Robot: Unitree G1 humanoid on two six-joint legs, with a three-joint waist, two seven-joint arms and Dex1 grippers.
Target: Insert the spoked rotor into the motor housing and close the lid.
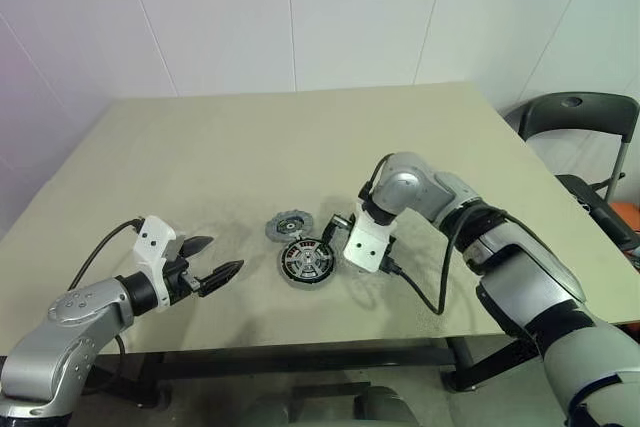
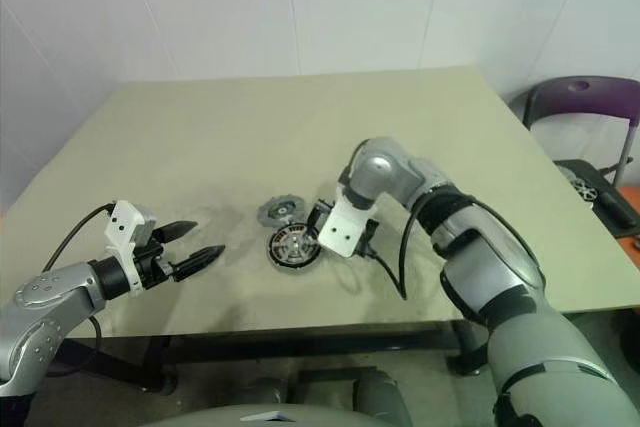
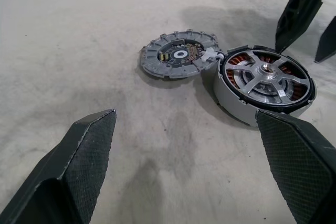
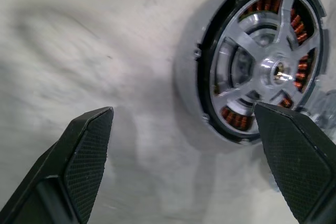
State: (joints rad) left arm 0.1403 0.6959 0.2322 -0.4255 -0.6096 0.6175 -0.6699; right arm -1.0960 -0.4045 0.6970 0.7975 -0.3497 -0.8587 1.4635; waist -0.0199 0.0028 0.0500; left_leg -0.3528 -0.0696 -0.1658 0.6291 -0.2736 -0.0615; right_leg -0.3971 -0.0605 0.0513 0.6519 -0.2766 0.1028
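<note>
The rotor (image 3: 269, 73) sits in the housing (image 3: 231, 95), its silver spokes lying flat across the top with copper windings showing through the gaps; in the left eye view the pair rests on the bench (image 1: 300, 137) just below centre of the frame; the lid (image 1: 289, 226), grey with a notched edge, lies flat just up and left of the housing, touching or almost touching it, inner face up with a small circuit board showing.

The right jaws (image 1: 341, 231) hang just right of the housing, pointing steeply down at the bench; they stand wide apart and hold nothing; in the right wrist view one fingertip (image 4: 294, 145) overlaps the housing's rim, though whether it touches I cannot tell; the other fingertip is over bare bench.

The left jaws (image 1: 214, 258) hover at the lower left of the left eye view, well apart from the parts, pointing toward them; they too are spread wide and empty.

A dark chair (image 1: 580, 117) stands at the right edge of the frame, beyond the bench; a pale wall fills the top.
</note>
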